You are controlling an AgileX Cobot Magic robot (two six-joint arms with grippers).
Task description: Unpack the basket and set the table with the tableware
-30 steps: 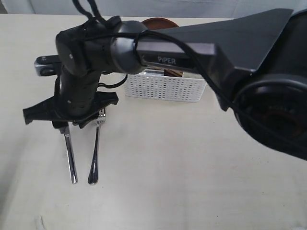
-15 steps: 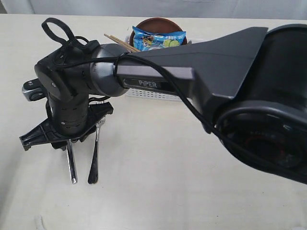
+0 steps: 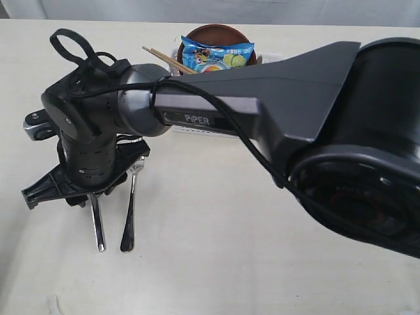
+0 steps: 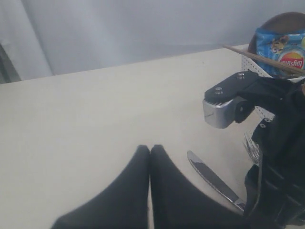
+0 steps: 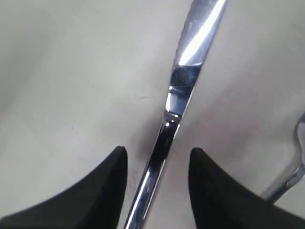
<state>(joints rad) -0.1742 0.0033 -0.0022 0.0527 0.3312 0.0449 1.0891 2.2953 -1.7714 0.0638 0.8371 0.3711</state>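
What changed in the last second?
The right arm swung left and lower in the exterior view, uncovering the chips packet and chopsticks. Its right gripper is open astride the knife. The knife and fork stayed put.

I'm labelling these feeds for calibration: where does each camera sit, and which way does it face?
Exterior: above the table, looking down; the right arm fills it.
Left wrist: low, looking across the table past the shut left gripper.
Right wrist: straight down, open right gripper astride the knife.
Shared: all three show the knife.
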